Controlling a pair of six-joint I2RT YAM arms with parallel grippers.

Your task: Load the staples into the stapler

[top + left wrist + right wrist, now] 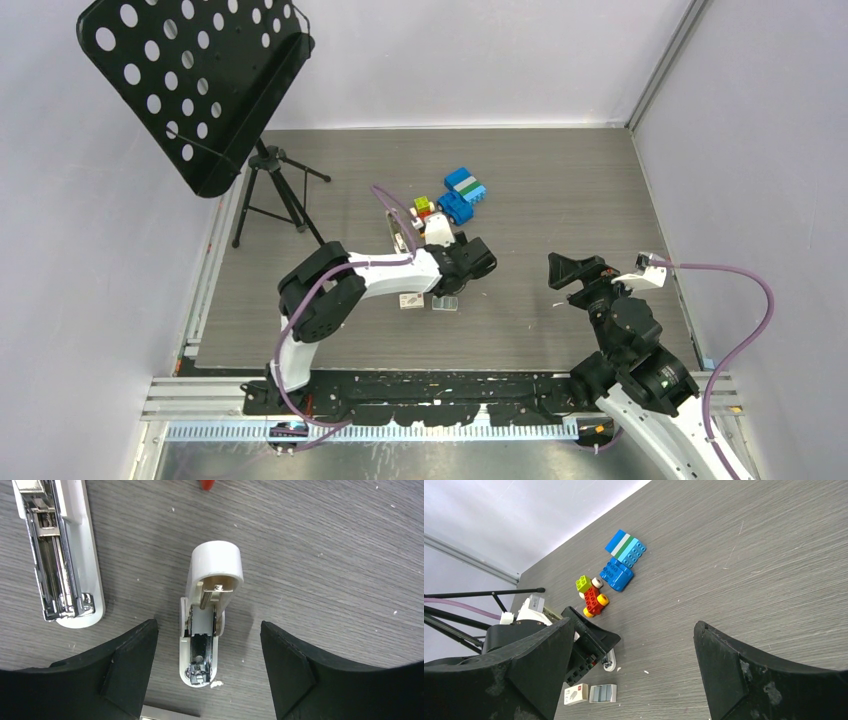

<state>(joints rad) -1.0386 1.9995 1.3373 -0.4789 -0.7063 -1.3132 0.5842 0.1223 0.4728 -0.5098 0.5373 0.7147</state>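
Near the table's (560, 200) middle, just outside one finger of the left gripper (207, 626), the stapler (87, 555) lies open, metal channel up. The staples (603, 693) lie nearer, beside a small box (576, 694). The left fingers stand apart around a small white piece (216, 562). Well right, the right gripper (633, 625) gapes wide, holding nothing.

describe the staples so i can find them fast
On the grey wood-grain table, look beside the white left arm, on the side nearer the bases. Two small flat things lie side by side; the staples are the silvery-grey strip, right of the whitish box.
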